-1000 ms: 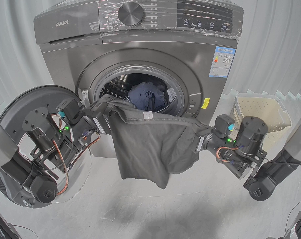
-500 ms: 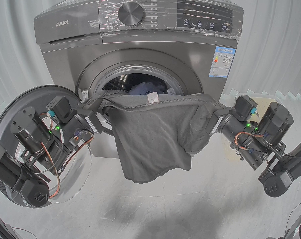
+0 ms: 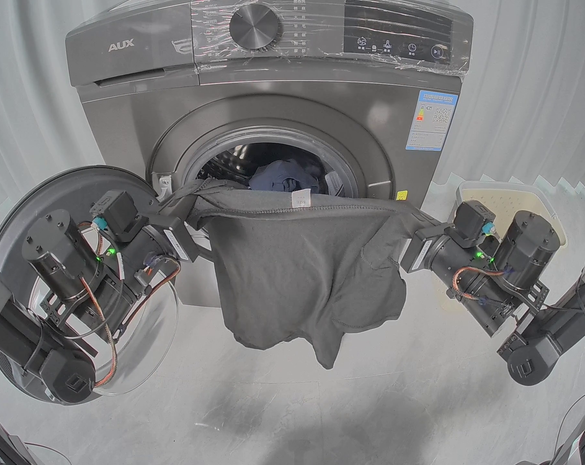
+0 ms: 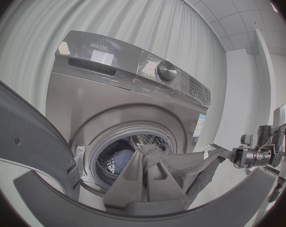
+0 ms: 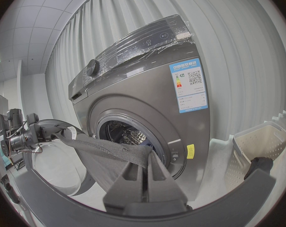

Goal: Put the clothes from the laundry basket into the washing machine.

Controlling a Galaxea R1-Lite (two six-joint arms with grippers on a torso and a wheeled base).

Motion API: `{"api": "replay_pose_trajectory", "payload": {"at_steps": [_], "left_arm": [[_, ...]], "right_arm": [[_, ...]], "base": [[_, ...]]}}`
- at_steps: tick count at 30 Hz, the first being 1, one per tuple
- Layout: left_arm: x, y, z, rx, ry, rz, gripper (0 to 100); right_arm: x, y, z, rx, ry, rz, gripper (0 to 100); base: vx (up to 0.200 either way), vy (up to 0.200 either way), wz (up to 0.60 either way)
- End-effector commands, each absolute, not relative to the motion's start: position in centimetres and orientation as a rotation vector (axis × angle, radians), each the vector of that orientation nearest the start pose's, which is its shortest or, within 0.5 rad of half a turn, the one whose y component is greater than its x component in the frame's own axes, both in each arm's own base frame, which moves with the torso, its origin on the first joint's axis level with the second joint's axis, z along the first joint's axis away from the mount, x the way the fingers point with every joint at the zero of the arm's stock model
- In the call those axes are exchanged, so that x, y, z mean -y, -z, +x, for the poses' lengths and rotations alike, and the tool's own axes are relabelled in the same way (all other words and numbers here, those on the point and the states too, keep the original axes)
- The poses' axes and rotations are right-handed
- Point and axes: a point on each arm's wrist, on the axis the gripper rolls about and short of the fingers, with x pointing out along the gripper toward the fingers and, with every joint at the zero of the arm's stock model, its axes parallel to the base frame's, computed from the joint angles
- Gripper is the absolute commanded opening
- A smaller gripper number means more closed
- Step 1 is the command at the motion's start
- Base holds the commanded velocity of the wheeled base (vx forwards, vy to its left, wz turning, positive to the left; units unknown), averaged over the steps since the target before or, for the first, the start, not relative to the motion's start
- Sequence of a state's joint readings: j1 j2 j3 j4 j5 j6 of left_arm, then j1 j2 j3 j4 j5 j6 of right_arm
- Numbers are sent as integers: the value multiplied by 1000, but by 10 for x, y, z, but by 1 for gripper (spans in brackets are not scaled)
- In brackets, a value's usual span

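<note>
I log left jaws and right jaws clamped on the grey shirt (image 3: pixel 299 259), spanning 9-to-3; drum mouth (image 3: pixel 234 159) beyond at 12.

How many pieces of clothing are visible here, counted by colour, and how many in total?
Dark grey cloth garment, held between left gripper and right gripper: 1
Dark blue cloth garment, inside the grey metal washing machine: 1
Black cloth garment, in the cream plastic laundry basket: 1
Total: 3
</note>
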State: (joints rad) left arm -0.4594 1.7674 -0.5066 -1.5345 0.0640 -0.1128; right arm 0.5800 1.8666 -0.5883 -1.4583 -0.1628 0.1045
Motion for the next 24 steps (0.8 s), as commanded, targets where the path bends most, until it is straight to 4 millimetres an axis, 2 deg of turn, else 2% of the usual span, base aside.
{"api": "replay_pose_trajectory", "payload": {"at_steps": [1, 9, 13, 19, 24], "left_arm": [[118, -177, 256, 225, 379, -169, 0], [113, -174, 253, 193, 368, -151, 0], [113, -179, 251, 209, 372, -156, 0], [111, -195, 247, 271, 377, -170, 0], [112, -200, 246, 296, 384, -176, 0]], "right_arm": [[-167, -167, 267, 179, -411, 180, 0], [-170, -182, 271, 241, -410, 206, 0], [-173, -185, 270, 248, -421, 219, 0], [-178, -202, 268, 317, -437, 251, 0], [-176, -204, 267, 322, -439, 254, 0]], "base": [[0, 0, 0], [0, 0, 0], [0, 0, 0], [0, 0, 0], [0, 0, 0]]}}
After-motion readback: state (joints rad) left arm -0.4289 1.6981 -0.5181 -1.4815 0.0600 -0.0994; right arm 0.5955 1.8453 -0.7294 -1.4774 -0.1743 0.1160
